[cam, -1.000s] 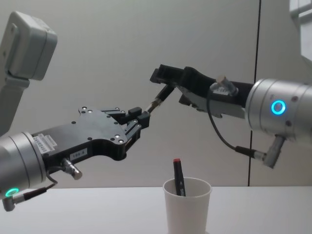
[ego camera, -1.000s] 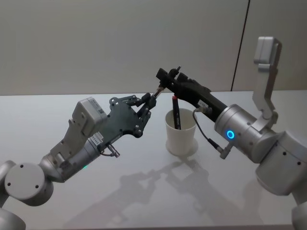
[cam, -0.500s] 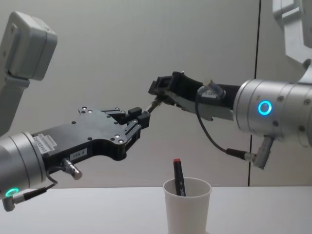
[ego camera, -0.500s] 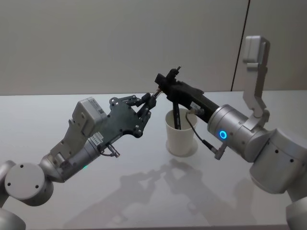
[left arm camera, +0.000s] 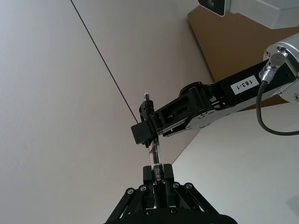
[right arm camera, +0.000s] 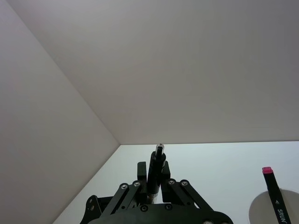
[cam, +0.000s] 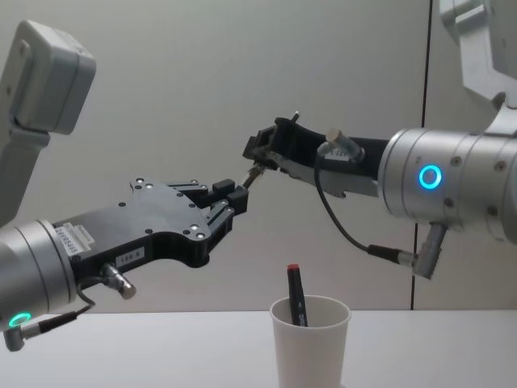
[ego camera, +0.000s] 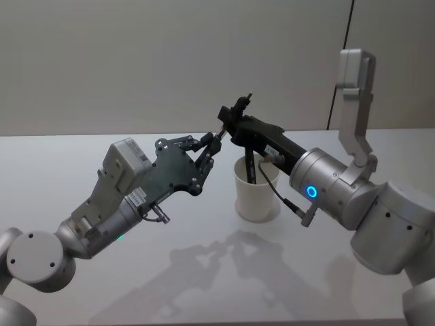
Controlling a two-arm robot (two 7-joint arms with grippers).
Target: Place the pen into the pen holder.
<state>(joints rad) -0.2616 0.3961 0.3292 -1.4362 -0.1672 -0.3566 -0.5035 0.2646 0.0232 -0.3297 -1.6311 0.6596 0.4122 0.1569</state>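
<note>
A slim pen [ego camera: 218,136] [cam: 252,172] [left arm camera: 154,154] hangs slanted in mid-air, held at both ends. My left gripper [ego camera: 213,143] [cam: 235,195] [left arm camera: 158,175] is shut on its lower end. My right gripper [ego camera: 228,123] [cam: 264,150] [right arm camera: 154,176] is shut on its upper part, and the pen's tip [right arm camera: 160,150] pokes out past those fingers. The white paper-cup pen holder [ego camera: 257,195] [cam: 309,349] stands on the table below and slightly to the right of the two grippers. A black marker with a red cap [cam: 296,294] [ego camera: 251,167] [right arm camera: 273,196] leans inside it.
The white table [ego camera: 136,285] spreads around the cup, with a grey wall behind. The right arm's forearm and cable [cam: 347,234] hang above the cup.
My right gripper has slid along the pen toward the left gripper and closed on the pen, so less pen shows between them. The left gripper has held still.
</note>
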